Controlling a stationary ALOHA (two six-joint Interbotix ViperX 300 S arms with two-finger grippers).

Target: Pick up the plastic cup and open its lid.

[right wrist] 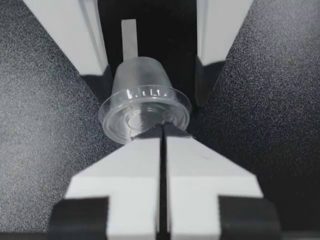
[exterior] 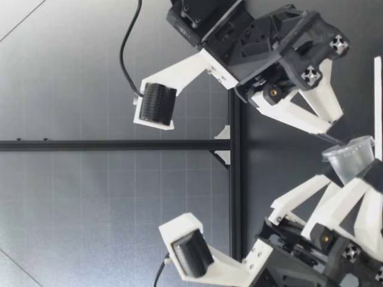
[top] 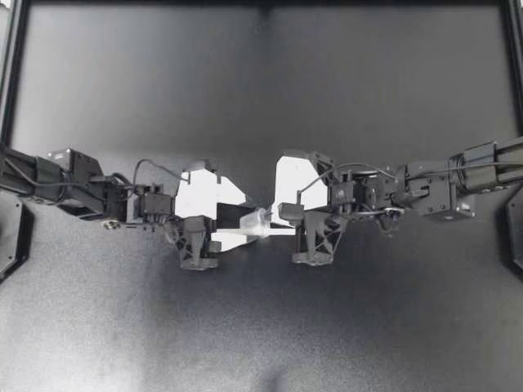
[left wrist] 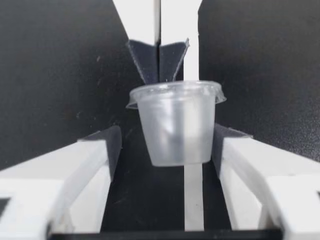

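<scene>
My left gripper [top: 243, 219] and my right gripper [top: 276, 214] meet at the middle of the matte black table [top: 261, 82], and the small clear plastic cup [top: 257, 220] is between them. It lies sideways: the base points to my left wrist, and the clear round lid [right wrist: 145, 117], not yet opened, faces my right gripper. I cannot see whether the cup rests on the table or hangs just over it.

My left gripper is released. Its fingers [left wrist: 100, 155] stand on both sides of the cup body. In the left wrist view one finger is against the wall, and a dark gap shows before the other. My right gripper is clenched with nothing visible inside, and its tips are at the rim of the lid, touching it as far as I can see.

The main danger, I think, is this uneven position. If I close the left gripper now, one finger arrives first and can push the round cup aside or roll it out forward. Closing too strongly can crush the thin wall and pop the lid too early. One more push from the right tips can slip off the rim and turn the cup askew. A lift before both fingers hold would drop it.
</scene>
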